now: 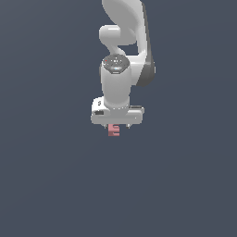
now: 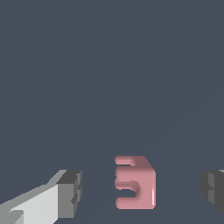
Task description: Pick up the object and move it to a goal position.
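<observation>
Nearest the lens: the gripper [image 2: 142, 192] filled the wrist view's foreground, one grey finger pad [image 2: 70, 192] on a white finger at one side and the other pad just peeking in at the far edge.

Gripper state: wide open, jaws well apart, nothing held.

Block: the small pink-red block [image 2: 136, 183] sat between the two pads, touching neither, with clear gaps on both sides.

Block shape: a letter E, three short rounded prongs off a solid spine, the prongs pointing toward the white finger in the wrist view.

Exterior view: the white arm [image 1: 121, 51] hung straight down over the bench [image 1: 46, 185], and the block [image 1: 114, 130] poked out just beneath the gripper [image 1: 116, 121], narrower than the gripper body above it.

Contact with the bench: it looked to be lying flat, though the plain grey surface gave little to judge height by.

Handling, as a judgement: it looked rigid and light, matte rather than glossy, so probably not slippery and not fragile.

Where to grip, as a judgement: squeeze across the whole block, one pad on the flat spine and the other on the prong tips. A lone prong would offer little surface and could let it twist.

Stage, as a judgement: lined up for the grasp, pickup not yet made, goal position not visible.
</observation>
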{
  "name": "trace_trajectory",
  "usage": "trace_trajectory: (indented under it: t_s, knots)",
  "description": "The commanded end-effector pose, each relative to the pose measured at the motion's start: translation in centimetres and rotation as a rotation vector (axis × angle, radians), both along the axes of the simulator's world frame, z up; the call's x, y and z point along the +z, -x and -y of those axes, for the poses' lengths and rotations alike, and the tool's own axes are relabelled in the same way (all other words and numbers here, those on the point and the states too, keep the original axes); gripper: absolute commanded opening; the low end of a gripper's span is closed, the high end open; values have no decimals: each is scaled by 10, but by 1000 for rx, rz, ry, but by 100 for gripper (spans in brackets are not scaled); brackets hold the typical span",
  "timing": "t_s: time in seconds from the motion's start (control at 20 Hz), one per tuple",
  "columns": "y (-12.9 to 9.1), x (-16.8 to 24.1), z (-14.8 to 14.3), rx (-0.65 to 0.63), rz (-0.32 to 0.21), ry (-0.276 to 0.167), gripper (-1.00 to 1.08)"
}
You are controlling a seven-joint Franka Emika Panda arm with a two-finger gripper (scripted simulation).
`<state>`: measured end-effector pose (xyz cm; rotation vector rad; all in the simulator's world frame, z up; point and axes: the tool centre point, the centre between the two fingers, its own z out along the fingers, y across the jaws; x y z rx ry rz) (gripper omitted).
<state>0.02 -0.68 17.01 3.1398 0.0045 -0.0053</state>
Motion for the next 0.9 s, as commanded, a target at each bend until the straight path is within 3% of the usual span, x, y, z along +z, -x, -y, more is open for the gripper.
trace_trajectory:
  t_s: [0.0, 0.45, 0.85]
  knots:
    - [0, 0, 0, 0, 0, 0, 100]
    - [0, 7, 30, -3, -2, 19, 100]
    - [5, -1, 28, -2, -1, 17, 100]
